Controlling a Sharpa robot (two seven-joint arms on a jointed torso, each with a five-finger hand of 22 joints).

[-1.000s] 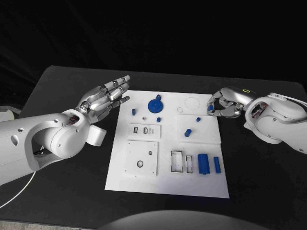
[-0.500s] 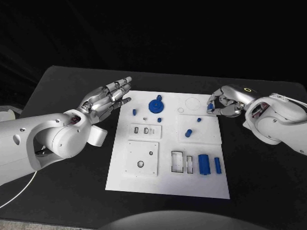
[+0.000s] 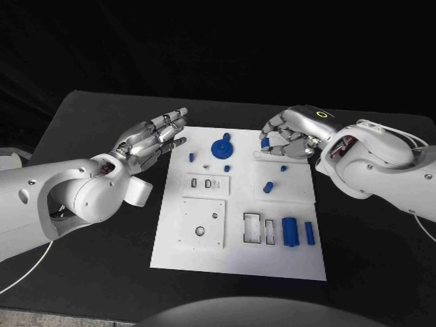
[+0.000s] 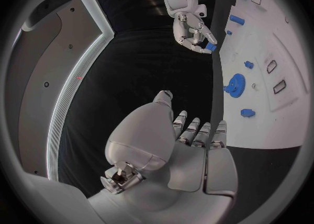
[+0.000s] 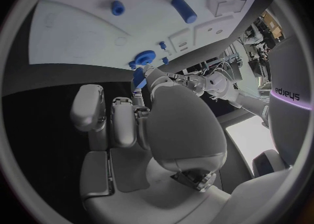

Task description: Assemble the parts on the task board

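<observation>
Right hand [image 3: 289, 135] shifted inward, blue part [image 3: 265, 143] upright

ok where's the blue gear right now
In the head view, the blue gear sits on the task board near its far edge, between the open left hand and the right hand.

One word can be read: "sharpa", upside down on a grey panel [image 5: 292, 94] at the right edge of the right wrist view.

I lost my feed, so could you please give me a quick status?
Left hand open beside the board. Right hand pinching a small blue part above it. Nothing in the way.
</observation>
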